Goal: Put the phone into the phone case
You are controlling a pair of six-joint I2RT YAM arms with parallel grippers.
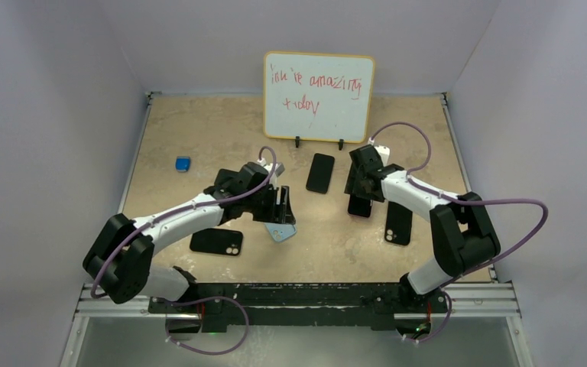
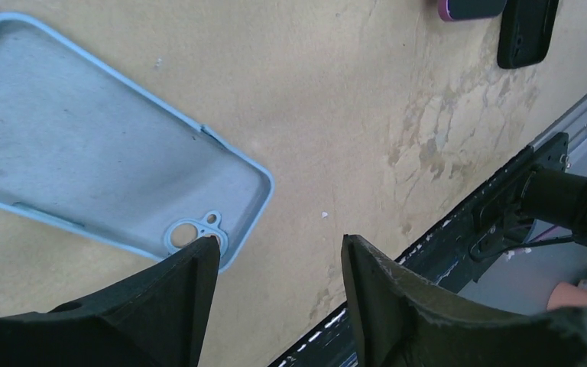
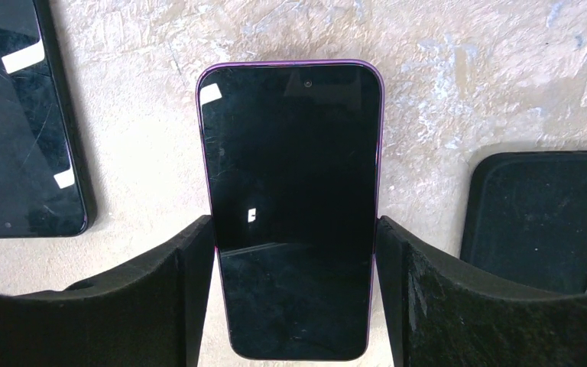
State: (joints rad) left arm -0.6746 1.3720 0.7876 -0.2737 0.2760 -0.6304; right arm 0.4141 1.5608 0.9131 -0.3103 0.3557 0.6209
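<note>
The right fingers [image 3: 160, 306] clamp the phone [image 3: 290, 206] by its long edges, well right of the phone case [image 2: 84, 153], so it is best lifted level while the left fingers [image 2: 168, 306], apart at the case's camera corner, hover above the table.

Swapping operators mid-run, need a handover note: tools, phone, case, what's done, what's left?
Left tool: open, empty, hovering by the camera-cutout corner of the phone case.
Right tool: straddles the phone, fingers seemingly against both long edges.
Phone: screen up, looks flat on the table, apart from the case.
Case: open side up, empty.
Done: nothing seated.
Left: lift the phone, carry it to the case, press it in.
</note>
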